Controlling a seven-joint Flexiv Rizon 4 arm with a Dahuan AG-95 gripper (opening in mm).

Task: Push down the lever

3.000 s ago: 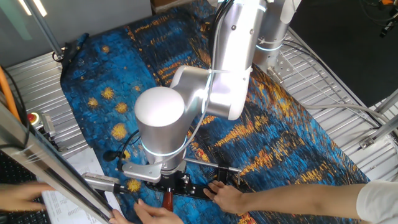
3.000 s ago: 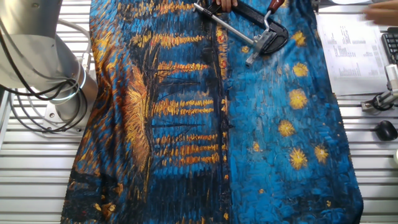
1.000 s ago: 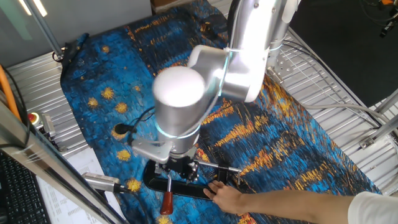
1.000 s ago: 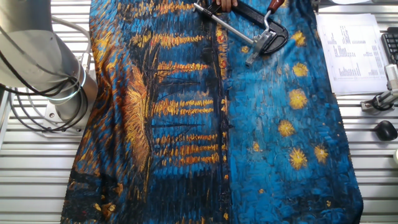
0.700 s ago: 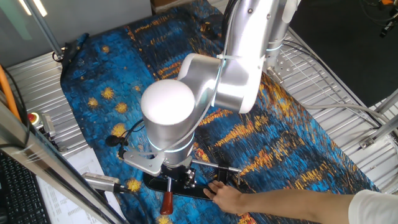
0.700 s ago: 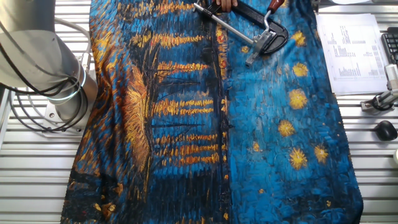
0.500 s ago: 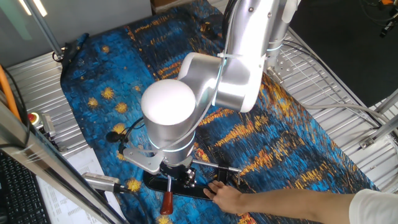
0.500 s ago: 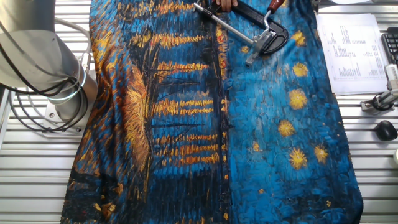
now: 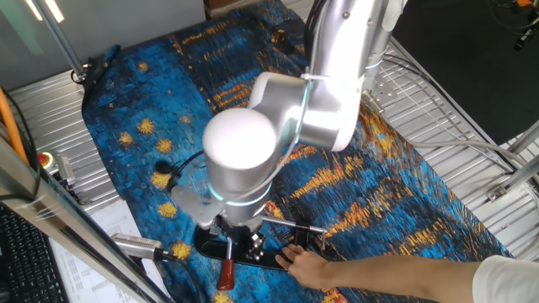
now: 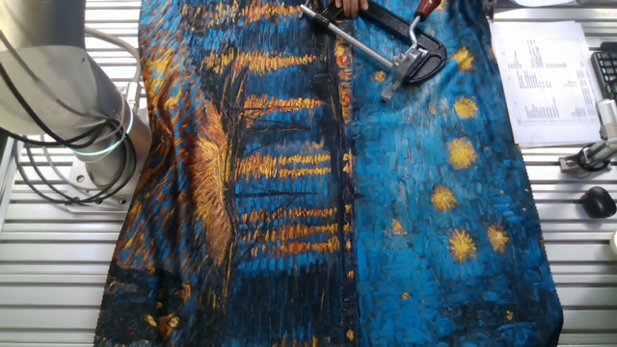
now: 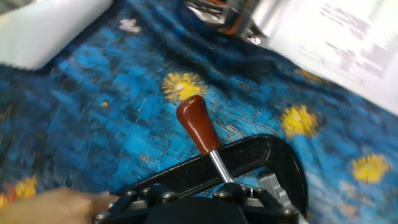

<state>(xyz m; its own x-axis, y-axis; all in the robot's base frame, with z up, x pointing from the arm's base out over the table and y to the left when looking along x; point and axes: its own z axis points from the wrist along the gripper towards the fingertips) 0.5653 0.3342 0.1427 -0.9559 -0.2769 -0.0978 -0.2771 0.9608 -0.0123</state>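
The lever is a thin silver arm (image 11: pixel 219 167) ending in a reddish-brown knob (image 11: pixel 198 127). In the hand view it rises up and left over the black clamp frame (image 11: pixel 264 154). In one fixed view the knob (image 9: pixel 226 274) lies at the cloth's near edge, just below my gripper (image 9: pixel 240 246). The gripper hangs right over the lever's hinge; its jaws are hidden under the wrist. Only the gripper's black body (image 11: pixel 186 208) shows in the hand view. In the other fixed view the knob (image 10: pixel 424 8) and the bracket (image 10: pixel 407 64) show, and the gripper is out of frame.
A person's hand (image 9: pixel 308 266) holds the clamp frame (image 9: pixel 257 257) at the right. A long silver rod (image 10: pixel 342 34) runs from the bracket. The starry blue cloth (image 9: pixel 168 126) covers the table. Papers (image 10: pixel 545 72) and a silver tool (image 9: pixel 139 245) lie beside it.
My arm rose a little over the clamp and has now shifted slightly right above it. The lever knob has kept its place. A second pair of hands left 3 seconds ago.
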